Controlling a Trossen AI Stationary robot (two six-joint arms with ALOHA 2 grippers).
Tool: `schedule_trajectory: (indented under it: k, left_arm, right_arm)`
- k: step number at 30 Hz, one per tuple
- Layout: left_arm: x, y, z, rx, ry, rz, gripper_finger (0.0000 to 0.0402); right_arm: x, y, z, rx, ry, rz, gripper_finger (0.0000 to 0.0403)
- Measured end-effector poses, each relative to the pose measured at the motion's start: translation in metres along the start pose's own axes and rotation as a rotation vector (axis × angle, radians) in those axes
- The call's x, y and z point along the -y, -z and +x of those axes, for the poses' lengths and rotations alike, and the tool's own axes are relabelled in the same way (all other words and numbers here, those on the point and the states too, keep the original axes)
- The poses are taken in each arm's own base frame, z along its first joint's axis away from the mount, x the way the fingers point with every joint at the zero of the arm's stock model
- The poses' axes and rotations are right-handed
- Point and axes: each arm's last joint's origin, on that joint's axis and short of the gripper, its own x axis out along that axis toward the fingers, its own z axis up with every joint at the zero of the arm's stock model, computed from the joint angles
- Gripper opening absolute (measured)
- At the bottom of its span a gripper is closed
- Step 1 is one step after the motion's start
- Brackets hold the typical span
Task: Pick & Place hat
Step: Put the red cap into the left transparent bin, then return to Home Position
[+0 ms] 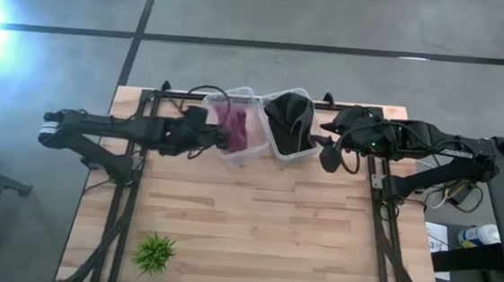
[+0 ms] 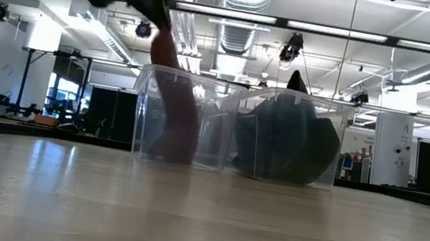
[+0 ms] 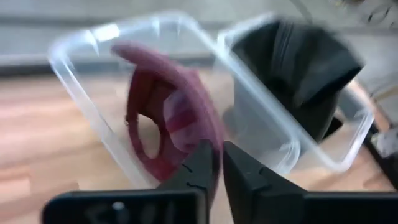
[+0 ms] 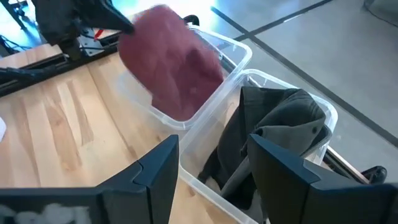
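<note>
A maroon hat (image 1: 235, 126) hangs from my left gripper (image 1: 211, 136) into the left of two clear plastic bins (image 1: 253, 150) at the table's far middle. It also shows in the low view (image 2: 175, 109) and in the right wrist view (image 4: 174, 62). A dark grey hat (image 1: 290, 119) lies crumpled in the right bin (image 1: 292, 155), sticking up above its rim. My right gripper (image 1: 330, 153) is open and empty, just right of the right bin, above the table. My left gripper pinches an edge of the maroon hat (image 3: 200, 146) between its two shut fingers, slanting down from the table's left side. The hat hangs below the fingers, tilted, with its lower part (image 2: 166, 143) inside the left bin; whether it rests on the bin's floor I cannot tell.
A small green plant (image 1: 154, 252) stands near the table's front left corner. Dark frame rails (image 1: 125, 203) run along the left and right (image 1: 382, 232) sides of the table. The wooden top (image 1: 254, 231) in front of the bins is bare.
</note>
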Motion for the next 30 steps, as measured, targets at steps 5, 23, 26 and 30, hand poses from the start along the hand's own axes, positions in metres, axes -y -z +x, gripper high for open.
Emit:
schedule_trajectory:
  k: [5, 23, 26, 30]
  left_arm:
    - [0.003, 0.003, 0.025, -0.156, 0.029, -0.017, 0.0088]
    - [-0.020, -0.069, -0.076, 0.184, 0.383, 0.304, 0.0139]
    - [-0.036, -0.051, -0.070, 0.160, 0.437, 0.347, 0.0139]
    - [-0.060, -0.020, -0.060, 0.134, 0.472, 0.356, 0.0139]
  right_arm:
    - [0.000, 0.001, 0.000, -0.022, -0.023, -0.013, 0.0187]
    - [0.035, 0.013, -0.057, 0.102, -0.133, -0.011, 0.0187]
    - [0.049, 0.031, -0.065, 0.125, -0.093, 0.051, 0.0187]
    - [0.065, 0.061, -0.069, 0.095, -0.040, 0.114, 0.0187]
